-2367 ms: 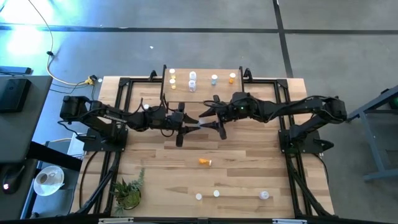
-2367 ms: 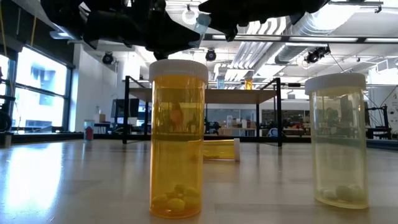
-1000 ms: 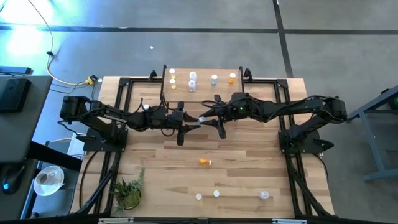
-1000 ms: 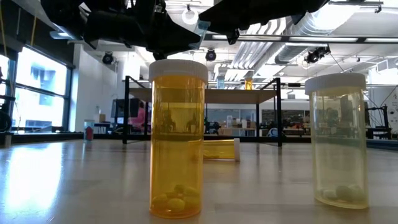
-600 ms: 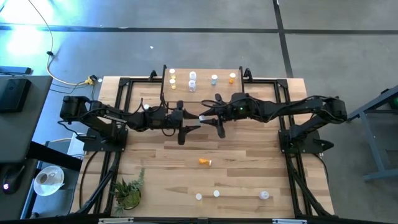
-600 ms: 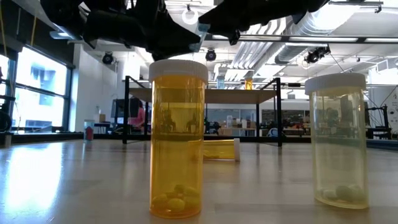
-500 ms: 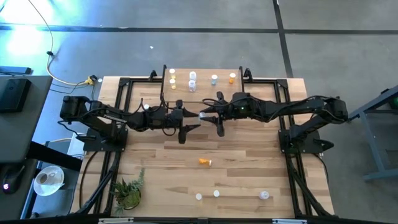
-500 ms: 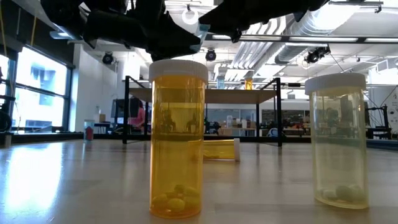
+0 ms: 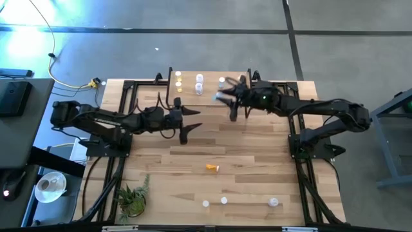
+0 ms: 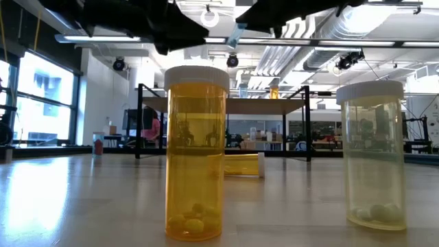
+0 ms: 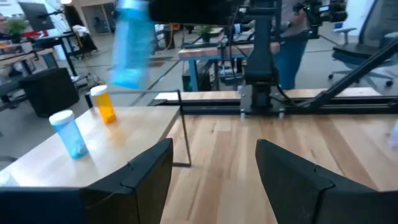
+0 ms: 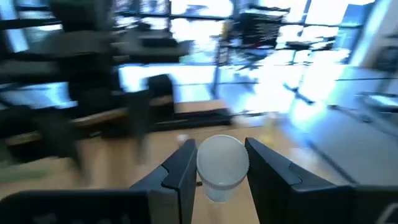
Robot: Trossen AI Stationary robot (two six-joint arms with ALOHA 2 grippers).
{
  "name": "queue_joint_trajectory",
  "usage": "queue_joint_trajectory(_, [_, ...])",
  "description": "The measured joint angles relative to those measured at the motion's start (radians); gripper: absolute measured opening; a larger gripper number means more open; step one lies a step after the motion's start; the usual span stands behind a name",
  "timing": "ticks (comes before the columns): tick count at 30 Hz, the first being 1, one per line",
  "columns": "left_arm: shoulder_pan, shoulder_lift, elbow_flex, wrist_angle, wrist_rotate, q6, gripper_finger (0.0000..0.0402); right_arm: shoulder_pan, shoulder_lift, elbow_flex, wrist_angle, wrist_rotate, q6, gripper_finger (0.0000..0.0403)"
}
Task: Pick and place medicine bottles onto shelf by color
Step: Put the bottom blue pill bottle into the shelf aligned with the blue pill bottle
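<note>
Above the shelf [image 9: 209, 90] edge, right hand [image 9: 223, 98] clamps a bluish bottle [image 11: 131, 43], white cap toward its wrist. Left hand [image 9: 190, 122] hangs wide and empty over mid-bench [image 9: 257, 167].

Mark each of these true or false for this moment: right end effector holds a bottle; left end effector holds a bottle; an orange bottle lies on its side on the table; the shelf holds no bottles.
1. The right end effector grips a white-capped bottle. True.
2. The left end effector holds a bottle. False: its fingers are apart with nothing between them.
3. An orange bottle lies on its side on the table. True.
4. The shelf holds no bottles. False: several stand on it, among them a blue bottle.
</note>
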Motion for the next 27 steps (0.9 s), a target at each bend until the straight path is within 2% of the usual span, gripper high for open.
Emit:
queue_joint_trajectory(3, [-0.001,-0.044,0.000,-0.028,0.003,0.002,0.0219,-0.041,-0.010,0.024,-0.020,0.033,-0.008,0.0106])
queue_joint_trajectory(10, [0.000,-0.155,0.000,-0.148,-0.031,0.001,0.0220,-0.125,0.007,0.180,-0.231,0.037,0.003,0.0106])
queue_joint_trajectory(17, [0.000,-0.235,0.000,-0.271,-0.053,-0.033,0.0219,-0.166,0.027,0.188,-0.311,0.030,0.056,0.0106])
queue_joint_trajectory(27, [-0.010,-0.231,0.000,-0.279,-0.053,-0.033,0.0219,-0.178,0.167,0.186,-0.333,0.029,0.071,0.0106])
